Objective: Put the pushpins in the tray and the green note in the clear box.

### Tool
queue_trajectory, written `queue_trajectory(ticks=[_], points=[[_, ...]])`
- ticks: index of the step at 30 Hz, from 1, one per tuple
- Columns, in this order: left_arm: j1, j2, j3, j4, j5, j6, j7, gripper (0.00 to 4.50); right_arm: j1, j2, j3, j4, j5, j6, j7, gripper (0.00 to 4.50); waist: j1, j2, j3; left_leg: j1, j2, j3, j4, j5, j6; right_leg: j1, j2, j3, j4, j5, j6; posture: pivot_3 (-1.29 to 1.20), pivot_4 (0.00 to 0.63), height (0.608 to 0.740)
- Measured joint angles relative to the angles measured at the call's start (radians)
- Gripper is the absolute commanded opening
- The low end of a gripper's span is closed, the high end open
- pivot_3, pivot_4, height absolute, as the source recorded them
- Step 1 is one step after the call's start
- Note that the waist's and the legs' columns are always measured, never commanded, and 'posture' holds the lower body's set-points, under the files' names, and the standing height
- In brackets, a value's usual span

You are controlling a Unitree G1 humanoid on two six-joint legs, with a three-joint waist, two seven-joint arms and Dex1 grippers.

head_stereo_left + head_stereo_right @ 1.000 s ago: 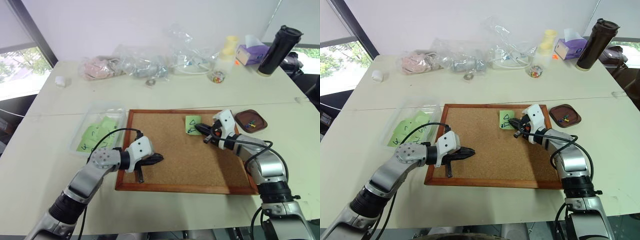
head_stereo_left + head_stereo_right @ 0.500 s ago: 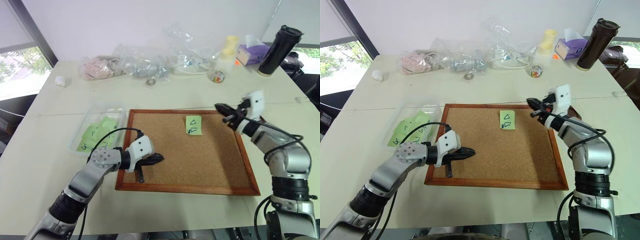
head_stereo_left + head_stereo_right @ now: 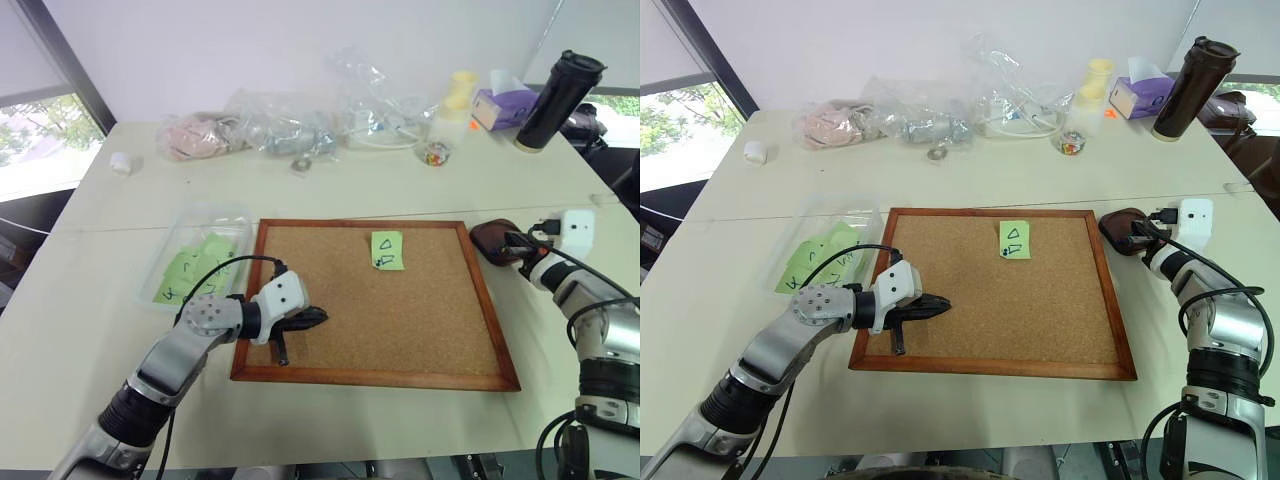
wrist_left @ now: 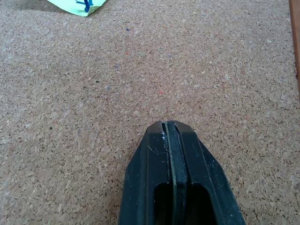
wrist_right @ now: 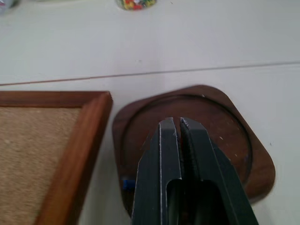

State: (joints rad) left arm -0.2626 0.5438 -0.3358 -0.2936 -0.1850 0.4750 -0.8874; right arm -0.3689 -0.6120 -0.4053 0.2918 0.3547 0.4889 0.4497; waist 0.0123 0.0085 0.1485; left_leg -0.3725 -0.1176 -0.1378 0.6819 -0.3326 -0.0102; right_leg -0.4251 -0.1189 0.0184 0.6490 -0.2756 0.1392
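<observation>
Right gripper (image 5: 178, 129) over tray (image 5: 234, 122)

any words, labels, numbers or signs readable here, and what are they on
No readable words, brands or numbers.
Green note on the cork board: a hand-drawn blue triangle with small marks under it, not letters.
Green notes in the clear box: black scribbles, too small to read.
Purple tissue box: print too blurred to read.

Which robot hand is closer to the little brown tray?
The right. The right gripper hovers over the tray, beside the cork board's right edge. The left gripper is far across the board, near its left edge.
</observation>
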Motion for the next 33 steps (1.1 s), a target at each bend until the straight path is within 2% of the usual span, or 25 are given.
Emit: queue_trajectory(ticks=[4,5,7,13,14,21,28,33], points=[[0.001,0.0,0.0,0.0,0.0,0.0,0.002,0.0,-0.024,0.0,0.006,0.049,-0.01,-0.036,-0.001,0.06,0.0,0.0,0.0,0.0,0.0,0.0,0.0,0.0,0.0,0.0,0.0,0.0,0.0,0.0,0.0,0.0,0.15,0.74],[0.001,0.0,0.0,0.0,0.0,0.0,0.002,0.0,-0.03,0.0,0.01,0.056,-0.012,-0.041,-0.001,0.32,0.0,0.0,0.0,0.0,0.0,0.0,0.0,0.0,0.0,0.0,0.0,0.0,0.0,0.0,0.0,0.0,0.15,0.74],[0.001,0.0,0.0,0.0,0.0,0.0,0.003,0.0,-0.037,0.0,0.015,0.067,-0.017,-0.046,-0.001,0.96,0.0,0.0,0.0,0.0,0.0,0.0,0.0,0.0,0.0,0.0,0.0,0.0,0.0,0.0,0.0,0.0,0.15,0.74],[0.002,0.0,0.0,-0.001,0.0,0.0,0.005,0.0,-0.052,0.0,0.029,0.088,-0.018,-0.055,0.001,4.13,0.0,0.0,0.0,0.0,0.0,0.0,0.0,0.0,0.0,0.0,0.0,0.0,0.0,0.0,0.0,0.0,0.15,0.74],[0.002,0.0,0.0,-0.001,0.0,0.0,0.005,0.0,-0.052,0.0,0.029,0.089,-0.019,-0.055,0.001,4.42,0.0,0.0,0.0,0.0,0.0,0.0,0.0,0.0,0.0,0.0,0.0,0.0,0.0,0.0,0.0,0.0,0.15,0.74],[0.002,-0.001,0.0,-0.001,0.0,-0.001,0.008,0.0,-0.052,0.0,0.028,0.077,-0.015,-0.053,0.011,4.42,0.0,0.0,0.0,0.0,0.0,0.0,0.0,0.0,0.0,0.0,0.0,0.0,0.0,0.0,0.0,0.0,0.15,0.74],[0.003,-0.001,0.001,0.0,0.0,-0.003,0.007,0.0,-0.063,0.0,0.023,-0.057,0.034,-0.007,0.02,4.42,0.0,0.0,0.0,0.0,0.0,0.0,0.0,0.0,0.0,0.0,0.0,0.0,0.0,0.0,0.0,0.0,0.15,0.74],[0.002,-0.004,0.0,0.003,0.0,-0.005,0.007,0.0,-0.072,-0.008,0.022,-0.073,0.032,-0.001,0.01,4.42,0.001,0.0,0.0,0.0,0.0,0.0,0.0,0.0,0.0,0.0,0.0,0.0,0.0,0.0,0.0,0.0,0.15,0.74]])
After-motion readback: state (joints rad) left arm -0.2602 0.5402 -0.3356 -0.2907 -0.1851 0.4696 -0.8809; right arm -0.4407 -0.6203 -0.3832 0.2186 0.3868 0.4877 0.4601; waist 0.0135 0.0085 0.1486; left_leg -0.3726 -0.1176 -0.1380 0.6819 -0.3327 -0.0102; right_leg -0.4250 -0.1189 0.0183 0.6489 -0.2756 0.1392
